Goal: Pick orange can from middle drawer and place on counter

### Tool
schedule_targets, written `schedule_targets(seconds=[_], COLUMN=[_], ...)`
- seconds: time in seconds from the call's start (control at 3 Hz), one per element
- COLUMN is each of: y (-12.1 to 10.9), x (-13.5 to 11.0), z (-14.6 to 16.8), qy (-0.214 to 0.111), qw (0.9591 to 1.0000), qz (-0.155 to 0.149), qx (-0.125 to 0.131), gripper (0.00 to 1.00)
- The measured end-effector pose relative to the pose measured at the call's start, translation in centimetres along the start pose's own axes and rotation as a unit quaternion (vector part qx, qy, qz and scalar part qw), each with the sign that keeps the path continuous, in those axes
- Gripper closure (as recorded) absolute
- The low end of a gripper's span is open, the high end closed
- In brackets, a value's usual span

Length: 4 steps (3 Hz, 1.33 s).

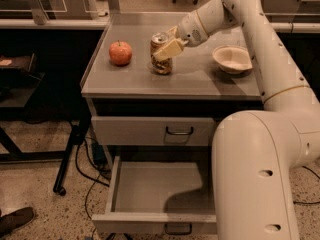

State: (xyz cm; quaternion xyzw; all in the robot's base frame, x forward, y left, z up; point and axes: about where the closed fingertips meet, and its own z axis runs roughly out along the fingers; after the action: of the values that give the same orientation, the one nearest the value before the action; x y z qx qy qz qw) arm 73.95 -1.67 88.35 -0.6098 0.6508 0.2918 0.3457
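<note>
In the camera view, the orange can (162,67) stands upright on the counter (200,81), left of centre, between a red apple (120,52) and a pale bowl (232,59) and apart from both. The end effector (162,51) is wrapped round its upper half: one pale finger (170,48) crosses the front and the other is hidden behind, so it appears to be pinching the can, though how firmly is hard to judge. The main risk is the release. If a finger drags on the side as the grip spreads, or the arm pulls away at a slant, the light can could tip and roll toward the apple or the counter's front edge. A careless retreat could also let the forearm catch the bowl beneath it. The counter is flat, matte grey metal and looks level, which favours a stable stand. Below it, the upper drawer front (150,130) is closed and the middle drawer (150,223) hangs open with nothing in it. Cables (92,156) trail over a speckled floor, and a dark side table (15,84) stands to the left.
</note>
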Motion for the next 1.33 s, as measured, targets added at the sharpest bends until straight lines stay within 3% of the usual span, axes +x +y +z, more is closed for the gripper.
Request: schedule_targets(seconds=[0.33,0.67,1.33], y=[0.00,0.00,0.00], x=[-0.05,-0.05,-0.05], z=[-0.03,-0.03,-0.02], qy=[0.000,0.000,0.000], qw=[1.0000,1.0000,1.0000], qz=[0.000,0.000,0.000], qx=[0.000,0.000,0.000], gripper=[0.86,0.55,0.08])
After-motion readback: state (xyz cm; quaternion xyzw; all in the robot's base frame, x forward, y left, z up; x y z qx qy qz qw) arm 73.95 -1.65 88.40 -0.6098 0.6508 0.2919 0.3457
